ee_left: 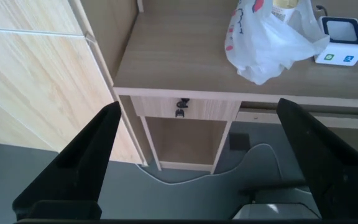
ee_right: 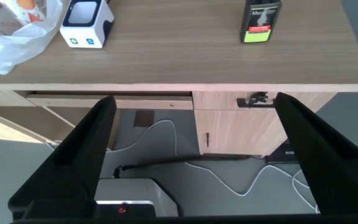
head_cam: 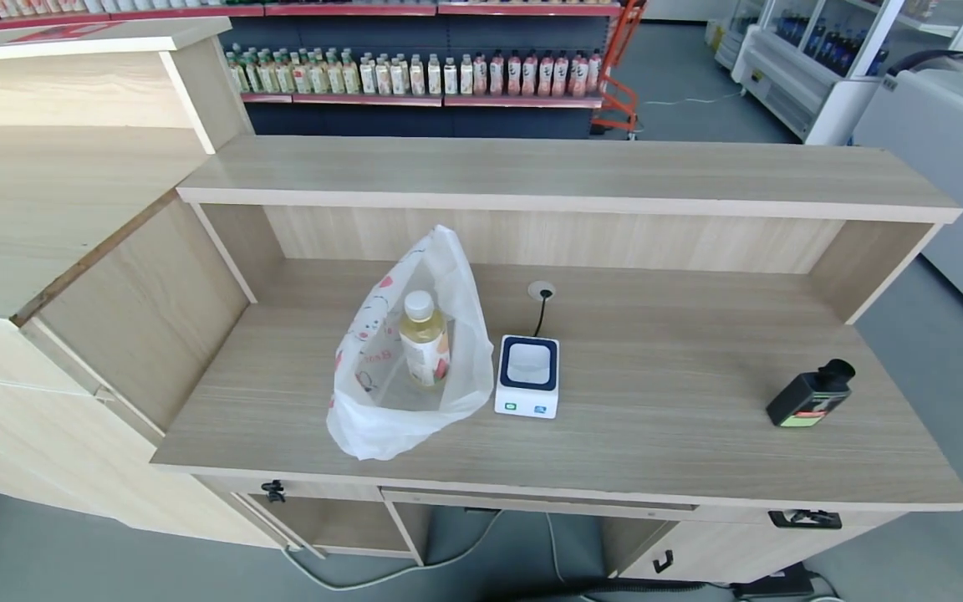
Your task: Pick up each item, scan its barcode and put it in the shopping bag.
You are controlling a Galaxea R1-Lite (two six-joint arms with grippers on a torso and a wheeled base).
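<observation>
A white plastic shopping bag (head_cam: 381,385) stands open on the counter's left part, with a yellow-tea bottle (head_cam: 424,339) upright inside it. Just right of the bag sits the white barcode scanner (head_cam: 527,376). A black bottle with a red and green label (head_cam: 810,394) stands near the counter's right end. My left gripper (ee_left: 197,155) hangs open above and in front of the counter's front edge, short of the bag (ee_left: 266,43). My right gripper (ee_right: 194,155) is open too, raised in front of the counter, with the scanner (ee_right: 86,25) and black bottle (ee_right: 260,22) beyond it.
The wooden counter (head_cam: 657,435) has a raised back shelf (head_cam: 565,171) and a side wall on the left. The scanner's cable runs to a grommet (head_cam: 541,291). Drawers and cables sit under the counter. Shelves of bottles and freezers stand behind.
</observation>
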